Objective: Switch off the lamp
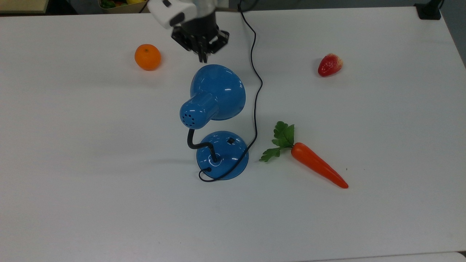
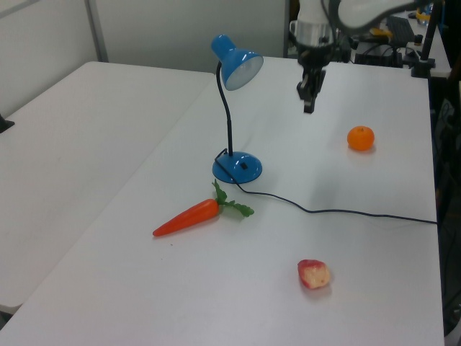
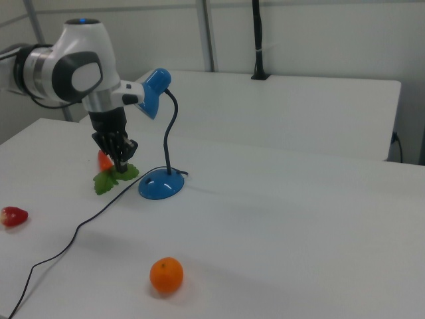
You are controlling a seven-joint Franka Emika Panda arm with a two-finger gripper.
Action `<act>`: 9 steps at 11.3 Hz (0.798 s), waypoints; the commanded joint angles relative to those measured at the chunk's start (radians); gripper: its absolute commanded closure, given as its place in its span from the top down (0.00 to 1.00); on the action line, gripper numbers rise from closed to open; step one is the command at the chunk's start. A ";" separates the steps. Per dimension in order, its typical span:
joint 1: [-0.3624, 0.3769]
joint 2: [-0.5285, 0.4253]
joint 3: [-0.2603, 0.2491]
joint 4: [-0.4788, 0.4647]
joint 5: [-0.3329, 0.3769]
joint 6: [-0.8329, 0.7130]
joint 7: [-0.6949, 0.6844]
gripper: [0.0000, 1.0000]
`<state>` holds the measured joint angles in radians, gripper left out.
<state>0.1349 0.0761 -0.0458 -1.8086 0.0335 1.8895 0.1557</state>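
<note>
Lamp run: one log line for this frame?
gripper: shut, empty, raised clear of lamp | switch: untouched | cord: slack on table | orange, strawberry, carrot: undisturbed

- In the top view, the robot arm [image 1: 174,11] is cut off by the upper edge; its wrist and the black gripper [image 1: 201,54] remain in frame.
- The lamp's black cord [image 1: 255,87] runs out past the top view's upper edge, and past the left view's right edge [image 2: 374,213].
- In the right view, the carrot [image 3: 104,161] sits mostly behind the gripper [image 3: 123,166], with a bit of orange and the green leaves showing.
- The lamp's switch [image 1: 230,140] is too small to tell its position.
- A box of items [image 1: 123,4] at the top view's upper edge is cropped; its contents cannot be identified.
</note>
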 commanded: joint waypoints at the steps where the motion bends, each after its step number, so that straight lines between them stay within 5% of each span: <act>1: -0.015 -0.035 -0.058 0.078 0.052 -0.159 -0.126 0.11; 3: -0.034 -0.051 -0.109 0.123 0.094 -0.226 -0.201 0.26; 4: -0.034 -0.056 -0.138 0.135 0.092 -0.239 -0.218 0.50; 5: -0.034 -0.062 -0.158 0.146 0.092 -0.250 -0.237 0.90; 6: -0.034 -0.064 -0.170 0.153 0.092 -0.266 -0.266 1.00; 9: -0.034 -0.071 -0.224 0.190 0.092 -0.366 -0.384 1.00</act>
<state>0.0933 0.0165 -0.2269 -1.6515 0.1035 1.5986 -0.1504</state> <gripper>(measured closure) 0.088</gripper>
